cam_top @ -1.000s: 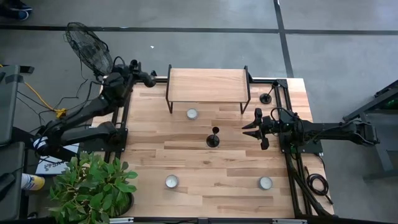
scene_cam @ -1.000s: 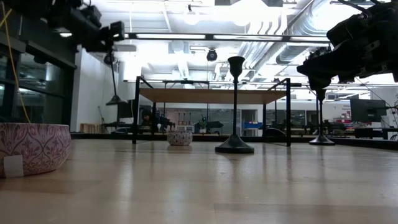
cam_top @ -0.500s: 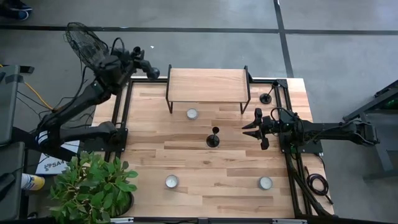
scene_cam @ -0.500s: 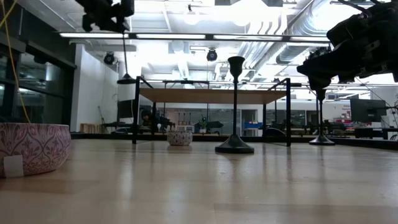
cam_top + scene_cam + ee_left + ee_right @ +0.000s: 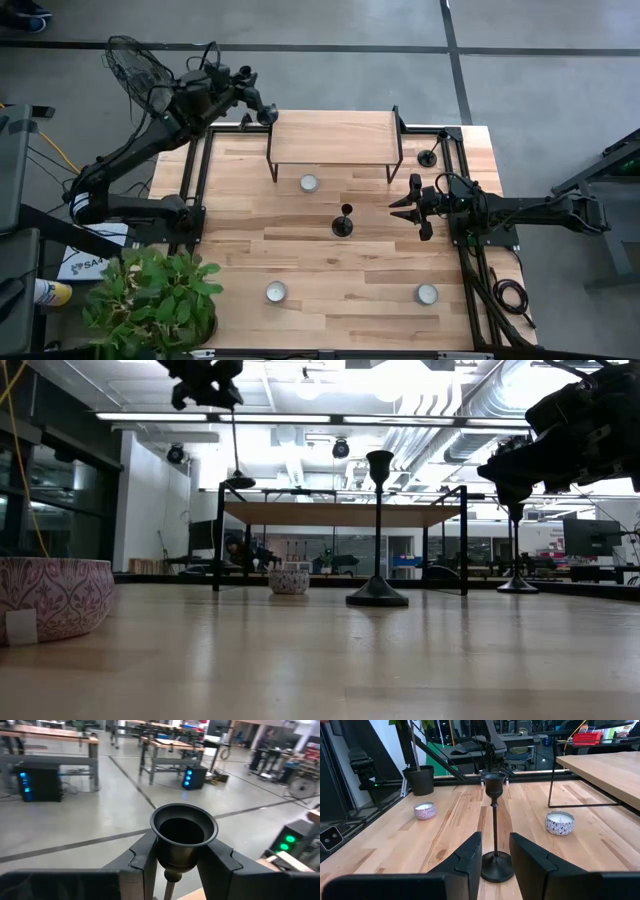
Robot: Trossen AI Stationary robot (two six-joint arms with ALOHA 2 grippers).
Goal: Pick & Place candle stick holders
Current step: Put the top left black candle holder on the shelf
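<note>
My left gripper is shut on a black candlestick and holds it in the air by the left end of the wooden shelf. The candlestick's round base hangs at about the level of the shelf top. A second candlestick stands on its base at the table's middle. A third stands at the far right by the shelf's leg. My right gripper is open and empty, right of the middle candlestick, fingers pointing at it. My left gripper pinches the candlestick at the lower part of its top cup between its two fingers. The cup's open mouth stands above the fingers. The stem hangs below the gripper, nearly upright, with the base clear of table and shelf.
Three small candle jars sit on the table: one by the shelf, one near left, one near right. A potted plant stands at the near left corner and a wire fan beyond the far left corner.
My left gripper has carried its candlestick up and toward the table's right edge, from beyond the far left corner to the shelf's left end. The candlestick's base has risen to shelf-top height. My right gripper has kept still.
</note>
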